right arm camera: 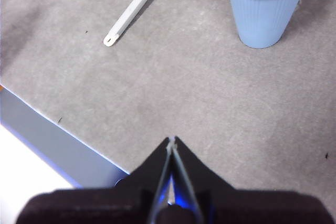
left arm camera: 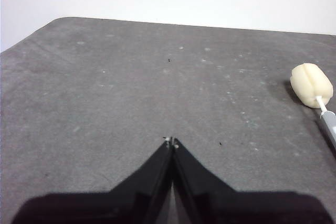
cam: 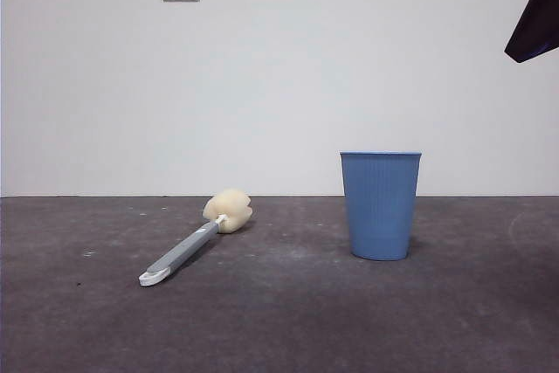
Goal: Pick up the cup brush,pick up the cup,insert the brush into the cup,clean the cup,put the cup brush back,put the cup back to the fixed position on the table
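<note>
So nothing's grabbed yet; the cup brush (cam: 194, 243) lies flat on the table (cam: 279, 321) toward its left side, well apart from the cup (cam: 380, 204); long axis runs diagonally, white tip toward the near edge, sponge head toward the far edge. Left gripper (left arm camera: 171, 141) has jaws pressed together, brush off to its side; it looks nearer. Right gripper (right arm camera: 171, 140) is closed too, hanging above the cup's side.

cup (cam: 380, 205): ribbed plastic | brush head (cam: 229, 210): porous sponge | table (cam: 288, 321): matt, scuffed
</note>
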`<state>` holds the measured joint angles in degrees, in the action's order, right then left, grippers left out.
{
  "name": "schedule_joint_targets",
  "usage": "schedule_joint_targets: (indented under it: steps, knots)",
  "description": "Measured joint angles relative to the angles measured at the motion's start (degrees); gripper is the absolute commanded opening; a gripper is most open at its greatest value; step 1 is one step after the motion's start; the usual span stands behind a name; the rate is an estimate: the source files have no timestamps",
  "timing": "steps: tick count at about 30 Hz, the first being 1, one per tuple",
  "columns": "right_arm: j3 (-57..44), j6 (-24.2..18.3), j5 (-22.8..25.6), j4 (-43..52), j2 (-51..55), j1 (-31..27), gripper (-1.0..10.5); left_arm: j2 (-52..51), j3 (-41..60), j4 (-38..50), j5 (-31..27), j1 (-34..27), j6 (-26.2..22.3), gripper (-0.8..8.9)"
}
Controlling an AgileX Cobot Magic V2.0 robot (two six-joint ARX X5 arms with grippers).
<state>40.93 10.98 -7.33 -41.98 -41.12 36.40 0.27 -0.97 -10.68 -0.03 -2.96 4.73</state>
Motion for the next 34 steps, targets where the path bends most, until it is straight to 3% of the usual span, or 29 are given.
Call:
schedule_joint_targets:
  steps: [17, 24, 29, 34]
  knots:
    - [0.00, -0.13, 0.44, -0.66, 2.25, -1.42, 0.0, 0.00, 0.00, 0.00, 0.00, 0.00, 0.00, -0.03]
    - [-0.04, -1.27, 1.36, 1.07, 10.27, -13.14, 0.0, 0.00, 0.00, 0.00, 0.00, 0.00, 0.00, -0.03]
    - [-4.11, -4.37, 1.51, 10.64, 19.19, -23.10, 0.0, 0.00, 0.00, 0.00, 0.00, 0.00, 0.00, -0.03]
    - [-13.77, -5.46, 1.51, 22.29, 26.73, -27.43, 0.0, 0.00, 0.00, 0.00, 0.00, 0.00, 0.00, -0.03]
